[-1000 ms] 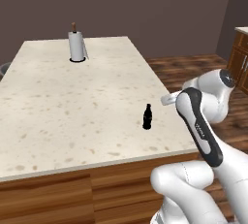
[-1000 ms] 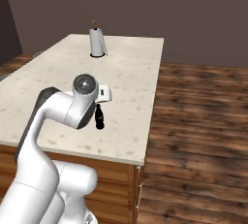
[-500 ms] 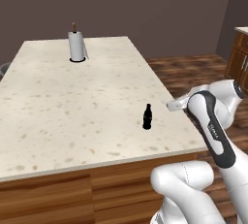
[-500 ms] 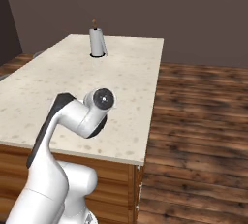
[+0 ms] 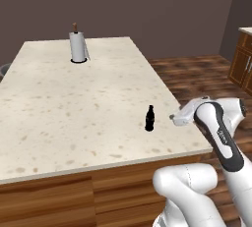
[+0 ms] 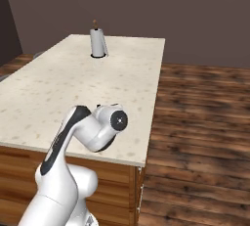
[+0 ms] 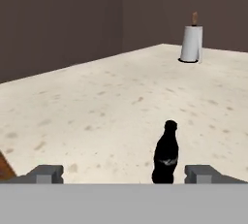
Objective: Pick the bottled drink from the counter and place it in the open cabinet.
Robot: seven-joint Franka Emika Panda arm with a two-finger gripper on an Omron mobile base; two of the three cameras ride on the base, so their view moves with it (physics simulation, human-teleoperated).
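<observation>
One bottled drink (image 7: 165,153) upright on counter (image 7: 97,106) | ahead between wide-spread jaws, untouched

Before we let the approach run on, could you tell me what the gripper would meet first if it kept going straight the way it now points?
Most likely the bottle: in the hand view it stands upright on the counter between the two open fingertips, nearer the right one. How much gap remains is hard to judge. The paper towel roll stands far behind.

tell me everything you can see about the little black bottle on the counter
The bottle is small, black and curvy, with a narrow neck, a cap and a faint pale band around its middle. It stands upright on the speckled beige counter, near its right edge. Nothing touches it. In the hand view it sits between the open claw fingertips, nearer one.
</observation>
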